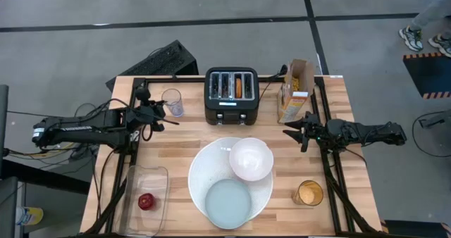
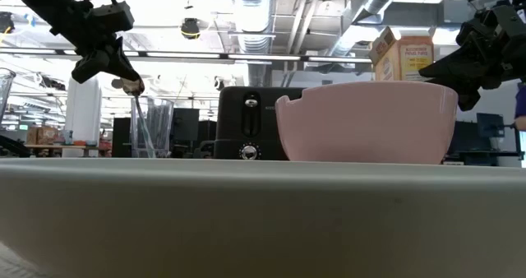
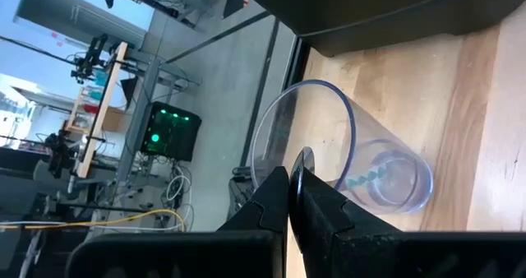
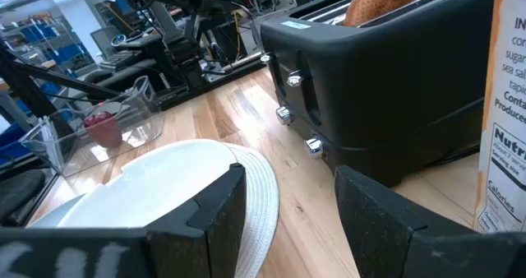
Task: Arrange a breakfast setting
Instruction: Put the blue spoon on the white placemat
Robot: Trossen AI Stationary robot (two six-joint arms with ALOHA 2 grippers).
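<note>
Left gripper (image 1: 159,113) hung beside the clear glass (image 1: 173,102), fingers together on the spoon (image 3: 306,167). Right gripper (image 1: 299,131), fingers apart, hovered near the cereal box (image 1: 295,90). Pink bowl (image 1: 251,158) and pale-blue plate (image 1: 228,203) sat on the large plate (image 1: 201,169); bagel (image 1: 239,87) in the toaster (image 1: 231,95).

Left arm extended from the table's left edge, its gripper (image 1: 161,114) raised above the surface with fingers (image 3: 316,208) pressed together. Right arm extended from the right edge, its gripper (image 1: 294,132) raised likewise, fingers (image 4: 220,208) spread apart
</note>
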